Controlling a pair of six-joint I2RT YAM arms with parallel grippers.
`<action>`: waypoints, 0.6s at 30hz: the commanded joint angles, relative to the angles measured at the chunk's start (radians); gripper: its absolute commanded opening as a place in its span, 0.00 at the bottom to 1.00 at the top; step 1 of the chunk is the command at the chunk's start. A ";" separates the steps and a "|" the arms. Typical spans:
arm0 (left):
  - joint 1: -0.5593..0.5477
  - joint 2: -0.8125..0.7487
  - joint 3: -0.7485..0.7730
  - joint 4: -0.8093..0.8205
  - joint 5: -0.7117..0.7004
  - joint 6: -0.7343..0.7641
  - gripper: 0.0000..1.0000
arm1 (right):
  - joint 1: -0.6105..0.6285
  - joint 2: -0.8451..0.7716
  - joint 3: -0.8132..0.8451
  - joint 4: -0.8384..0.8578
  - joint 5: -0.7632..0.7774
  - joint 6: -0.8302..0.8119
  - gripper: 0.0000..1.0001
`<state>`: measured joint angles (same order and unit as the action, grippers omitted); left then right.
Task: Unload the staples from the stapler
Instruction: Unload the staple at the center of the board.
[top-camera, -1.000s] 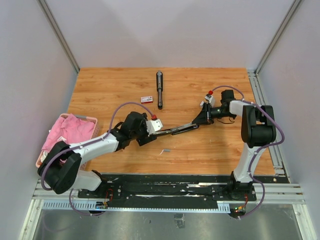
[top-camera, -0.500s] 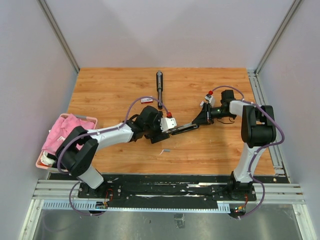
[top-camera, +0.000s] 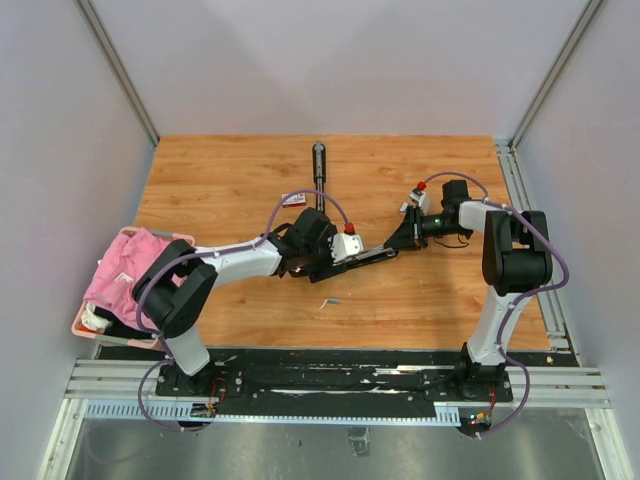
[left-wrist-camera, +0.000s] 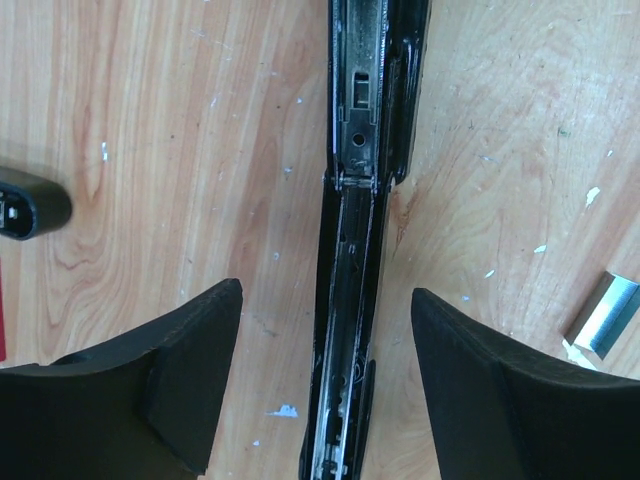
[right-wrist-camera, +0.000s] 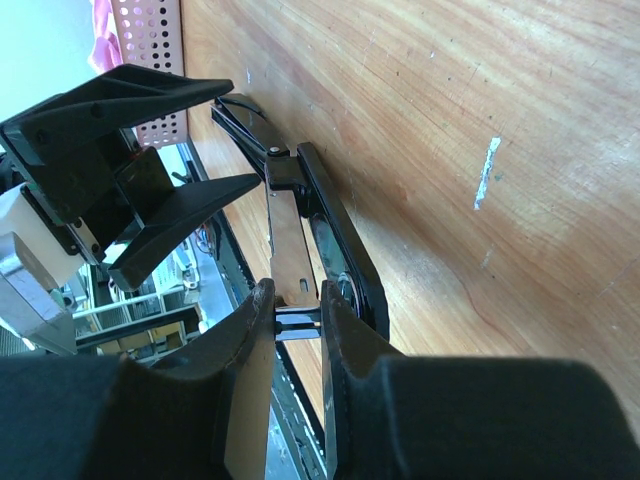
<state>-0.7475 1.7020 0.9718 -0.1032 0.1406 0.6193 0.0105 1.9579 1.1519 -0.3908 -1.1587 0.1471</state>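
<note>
Since the earlier frame the left arm has swung right, bringing its left fingers (top-camera: 340, 258) over the opened stapler (top-camera: 375, 252). From above, that stapler is held with its far end raised off the counter (top-camera: 220, 170), long axis running lower-left to upper-right. The right fingers (top-camera: 408, 235) clamp its far end, and one strip of staples (top-camera: 330, 301) lies just nearer the arm bases. Left wrist: the fingers are spread astride the stapler, not touching it. Right wrist: the fingers are pinched tight on the stapler.

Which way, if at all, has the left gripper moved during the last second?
Yes. The left gripper moved right along the open stapler, from left of the loose staples to about level with them.
</note>
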 joint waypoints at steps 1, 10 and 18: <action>-0.015 0.038 0.049 -0.036 0.010 -0.013 0.70 | -0.009 0.018 -0.017 0.005 0.021 -0.001 0.13; -0.029 0.075 0.076 -0.051 0.002 -0.026 0.49 | -0.007 0.018 -0.017 0.006 0.008 0.002 0.13; -0.033 0.100 0.083 -0.053 0.015 -0.049 0.48 | -0.006 0.017 -0.015 0.006 0.007 0.003 0.14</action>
<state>-0.7727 1.7824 1.0286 -0.1558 0.1375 0.5903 0.0105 1.9583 1.1507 -0.3889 -1.1610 0.1547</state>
